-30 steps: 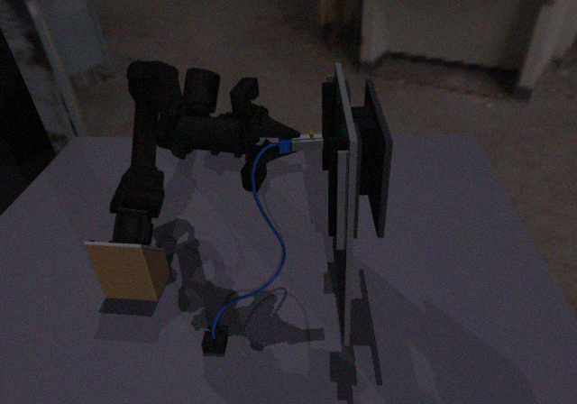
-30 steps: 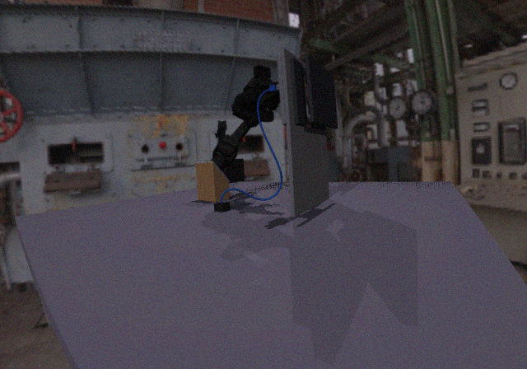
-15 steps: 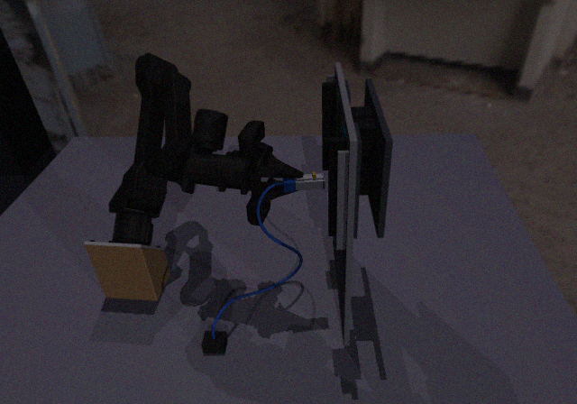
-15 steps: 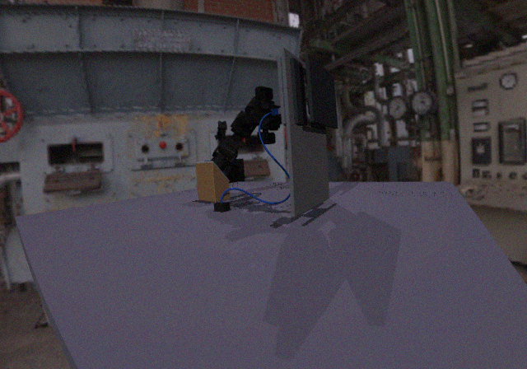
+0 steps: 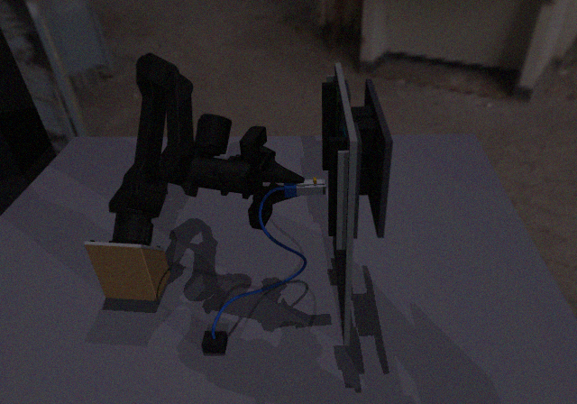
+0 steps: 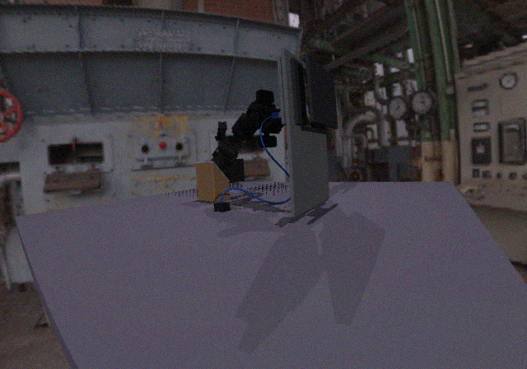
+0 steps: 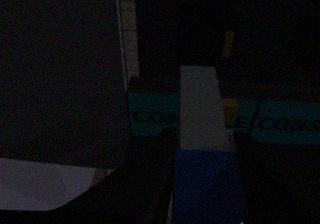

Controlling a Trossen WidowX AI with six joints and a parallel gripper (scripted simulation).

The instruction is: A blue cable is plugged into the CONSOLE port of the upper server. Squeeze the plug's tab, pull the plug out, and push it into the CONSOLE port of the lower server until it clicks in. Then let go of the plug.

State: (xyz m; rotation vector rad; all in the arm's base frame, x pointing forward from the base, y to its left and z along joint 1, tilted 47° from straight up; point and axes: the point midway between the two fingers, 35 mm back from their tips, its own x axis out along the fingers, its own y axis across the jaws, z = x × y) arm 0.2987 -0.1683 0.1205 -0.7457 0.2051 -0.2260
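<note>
Gripper [image 5: 297,188] [image 7: 203,140] closed on the plug [image 5: 311,187] [image 7: 202,109] — plug is out of any port, nose toward the rack panel [image 5: 350,195] [image 6: 310,165], narrow gap left between them in the top view. Wrist view: plug in front of a teal CONSOLE label [image 7: 150,115], covering some letters; can't tell which server's. Blue cable [image 5: 279,242] [image 6: 268,154] bows below the gripper, down to a black block [image 5: 215,343] [image 6: 221,207] on the table [image 5: 443,269] [image 6: 170,280]. Block sits well in from the table's edges — open air between cable and panel up top.
</note>
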